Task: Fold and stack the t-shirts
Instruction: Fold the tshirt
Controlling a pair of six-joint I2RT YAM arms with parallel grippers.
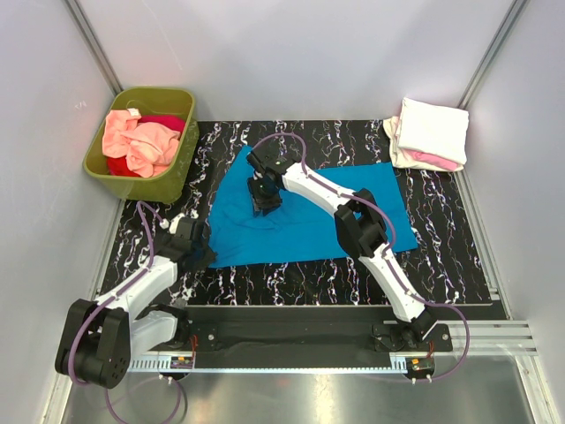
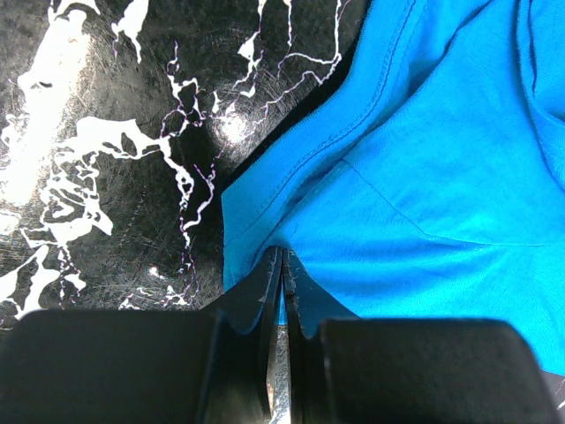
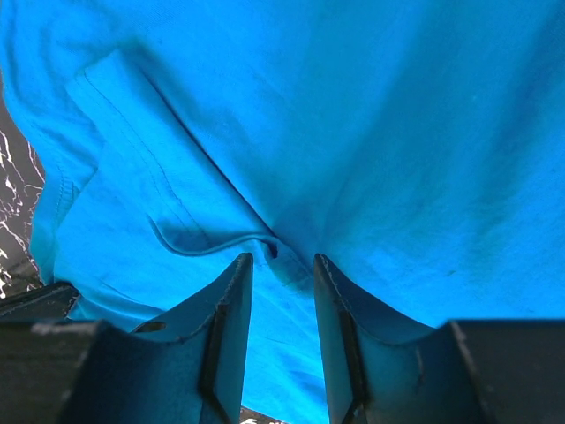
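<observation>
A bright blue t-shirt [image 1: 309,216] lies spread on the black marbled mat [image 1: 441,256]. My left gripper [image 1: 199,253] is at the shirt's near left corner. In the left wrist view it [image 2: 282,258] is shut on the hem of the blue t-shirt [image 2: 424,177], with a sliver of cloth between the jaws. My right gripper [image 1: 265,201] stands on the shirt's left part. In the right wrist view it [image 3: 281,258] has its jaws apart over a small wrinkle of the blue t-shirt [image 3: 371,132]. Folded cream-white and pink t-shirts [image 1: 431,132] are stacked at the far right.
An olive-green tub [image 1: 177,172] at the far left holds crumpled salmon-pink [image 1: 137,141] and red [image 1: 163,122] shirts. White walls close in on three sides. The arm bases sit on a metal rail [image 1: 291,353] at the near edge.
</observation>
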